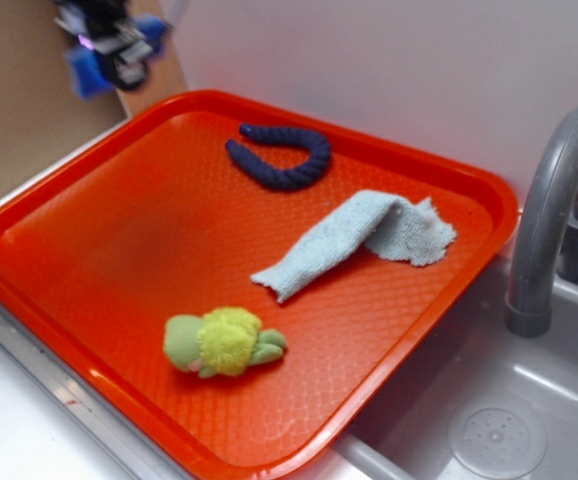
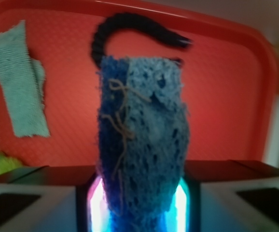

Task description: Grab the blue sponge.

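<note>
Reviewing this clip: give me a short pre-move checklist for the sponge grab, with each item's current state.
1. Blue sponge between the fingers: ok; wrist view shows it squeezed upright between them.
2. Gripper lifted clear of the orange tray: ok; exterior view shows it raised beyond the tray's far left corner.
3. Right object held: ok; the navy rope and the pale cloth lie on the tray.
4. Nothing else caught in the grip: ok, only tan threads on the sponge.
5. Grip depth and security: cannot tell; contact is hidden at the frame bottom.
6. Green plush toy clear of the gripper: ok.
</note>
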`<state>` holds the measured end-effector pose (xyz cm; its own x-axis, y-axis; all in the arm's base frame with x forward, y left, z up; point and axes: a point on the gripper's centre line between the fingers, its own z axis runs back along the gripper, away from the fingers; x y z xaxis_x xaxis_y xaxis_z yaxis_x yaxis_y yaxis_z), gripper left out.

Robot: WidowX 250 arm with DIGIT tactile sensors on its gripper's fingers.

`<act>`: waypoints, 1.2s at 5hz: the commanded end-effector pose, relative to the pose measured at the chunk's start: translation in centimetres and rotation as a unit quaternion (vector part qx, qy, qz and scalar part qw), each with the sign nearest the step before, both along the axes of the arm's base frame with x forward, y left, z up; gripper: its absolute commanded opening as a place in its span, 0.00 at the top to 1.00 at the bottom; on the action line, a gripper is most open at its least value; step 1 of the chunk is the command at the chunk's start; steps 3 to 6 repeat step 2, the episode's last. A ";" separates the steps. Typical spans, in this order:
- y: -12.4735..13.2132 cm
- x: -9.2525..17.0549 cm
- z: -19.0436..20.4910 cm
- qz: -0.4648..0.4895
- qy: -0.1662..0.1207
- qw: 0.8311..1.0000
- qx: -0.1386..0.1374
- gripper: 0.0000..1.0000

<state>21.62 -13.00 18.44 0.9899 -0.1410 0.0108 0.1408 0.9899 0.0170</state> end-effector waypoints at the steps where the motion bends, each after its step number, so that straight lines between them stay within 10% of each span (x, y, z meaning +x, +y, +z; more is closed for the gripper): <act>1: 3.0 -3.7 3.8 0.097 -0.052 0.993 -0.031 1.00; 6: 2.9 -4.2 3.0 0.090 -0.033 0.995 -0.035 1.00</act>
